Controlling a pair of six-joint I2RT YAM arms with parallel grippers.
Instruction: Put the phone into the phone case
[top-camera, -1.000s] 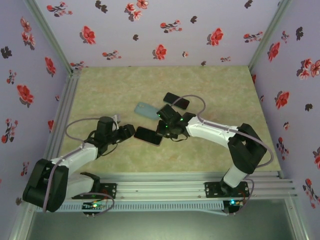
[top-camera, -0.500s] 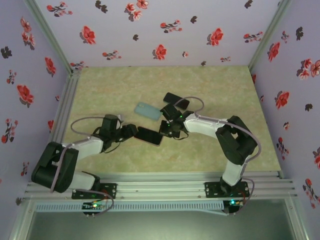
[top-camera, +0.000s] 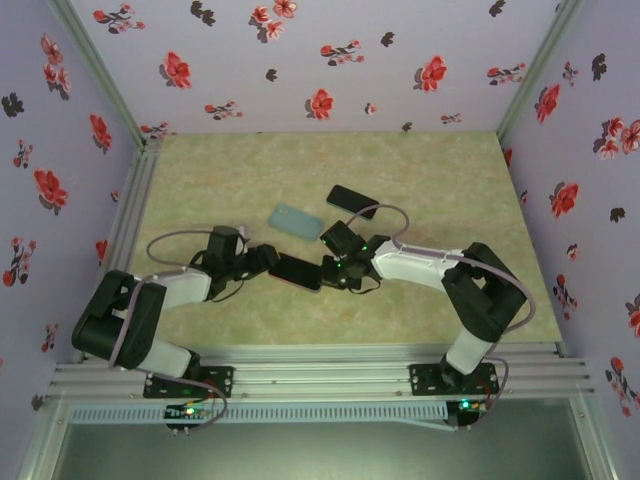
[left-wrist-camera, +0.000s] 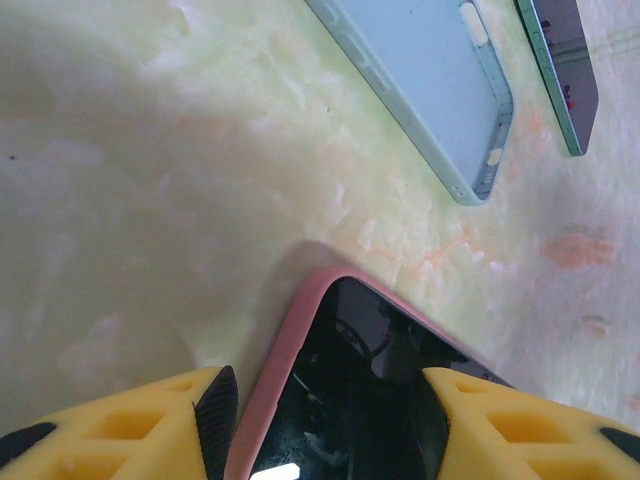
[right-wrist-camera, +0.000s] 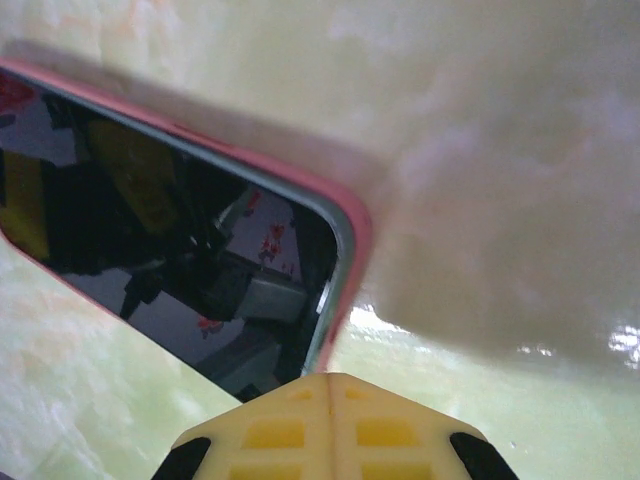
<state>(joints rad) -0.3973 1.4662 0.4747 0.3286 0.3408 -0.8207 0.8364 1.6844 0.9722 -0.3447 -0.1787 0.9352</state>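
The phone (left-wrist-camera: 370, 400), dark screen up, lies inside the pink phone case (left-wrist-camera: 285, 350) on the table, left of centre (top-camera: 297, 271). My left gripper (left-wrist-camera: 330, 400) hovers part open over the case's left corner, not gripping it. My right gripper (right-wrist-camera: 328, 385) is shut, its joined tips resting at the case's right corner (top-camera: 333, 270). There the phone's grey edge (right-wrist-camera: 335, 270) shows inside the pink rim (right-wrist-camera: 355, 230).
A light blue case (top-camera: 297, 221) lies just behind the pink one, also in the left wrist view (left-wrist-camera: 420, 80). A second dark phone (top-camera: 352, 201) lies farther back right. Floral walls enclose the table (top-camera: 200, 180); aluminium rails run along the left and near edges.
My right gripper has come down and forward at the cased phone's right end. The left arm has stretched lower and slightly right along the table.
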